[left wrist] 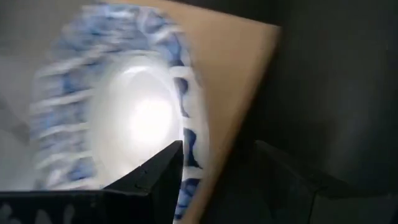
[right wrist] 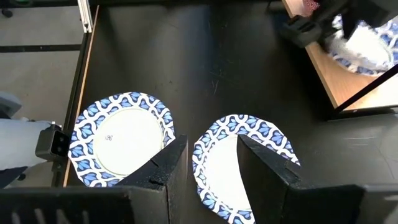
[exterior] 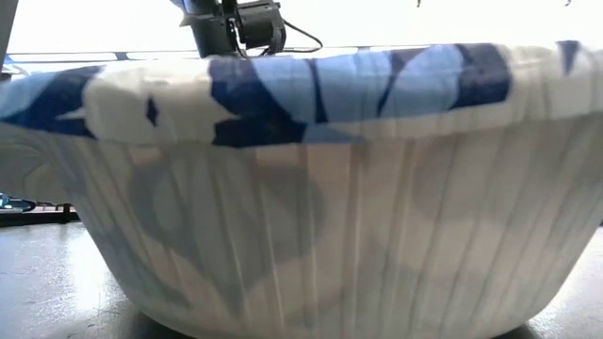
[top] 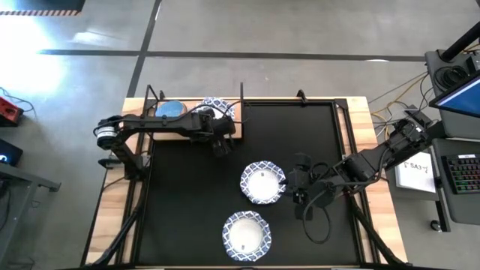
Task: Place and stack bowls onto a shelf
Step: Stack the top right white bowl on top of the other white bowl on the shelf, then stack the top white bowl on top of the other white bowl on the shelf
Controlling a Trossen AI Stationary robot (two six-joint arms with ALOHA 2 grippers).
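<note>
A white bowl with a blue patterned rim (top: pixel 217 106) sits on the light-wood shelf (top: pixel 193 105), beside a small jar with a blue lid (top: pixel 171 110). My left gripper (left wrist: pixel 217 146) is open at this bowl's rim (left wrist: pixel 186 137), one finger inside and the other outside, past the shelf board's edge, over the black mat. Two more blue-rimmed bowls rest on the black mat, one in the middle (top: pixel 262 182) and one nearer (top: pixel 245 232). My right gripper (right wrist: pixel 211 143) is open over the right edge of the middle bowl (right wrist: pixel 249 162), with one finger above its inside and one outside its rim. The other bowls are out of view. My left gripper stands astride the bowl's rim (left wrist: pixel 186 155) on the shelf. Bare board shows between the outer finger (left wrist: pixel 280 168) and the bowl. I cannot tell whether the inner finger (left wrist: pixel 155 177) touches the wall. My right gripper touches nothing that shows.
Thin black posts (top: pixel 241 94) rise at the shelf's corners. The nearer bowl (exterior: pixel 311 188) fills the low view. The black mat (top: pixel 187 195) has free room on its left half. A keyboard (top: pixel 466 172) and cables lie off the table's right side.
</note>
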